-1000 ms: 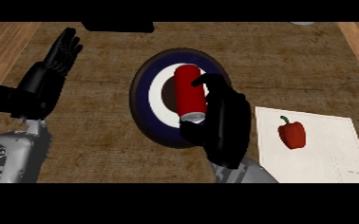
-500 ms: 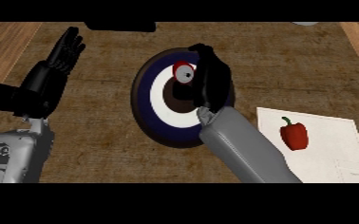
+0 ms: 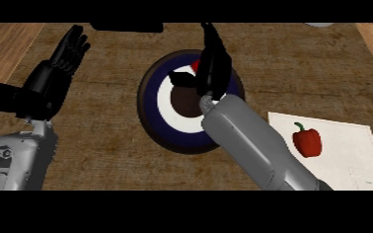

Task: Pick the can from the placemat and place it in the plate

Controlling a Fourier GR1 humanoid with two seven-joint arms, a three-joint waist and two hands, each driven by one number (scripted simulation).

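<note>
The plate (image 3: 151, 109) has a navy rim, a white ring and a brown middle, and it lies at the counter's centre. Only a small red patch of the can (image 3: 194, 66) shows at the plate's far side, between the thumb and fingers of my right hand (image 3: 212, 71). That hand reaches over the plate with its fingers stretched straight toward the far edge, and hand and forearm hide the rest of the can. My left hand (image 3: 56, 74) rests open at the left, fingers up. The white placemat (image 3: 346, 153) lies at the lower right.
A red bell pepper (image 3: 307, 140) lies on the placemat. A dark object (image 3: 128, 27) sits at the far edge behind the plate, and a grey item (image 3: 320, 24) shows at the top right. Lighter wood (image 3: 15, 44) borders the counter's left side.
My right hand has moved farther across the plate and its fingers have straightened. The can, seen whole in the hand before, is now nearly hidden. The left hand is unchanged.
</note>
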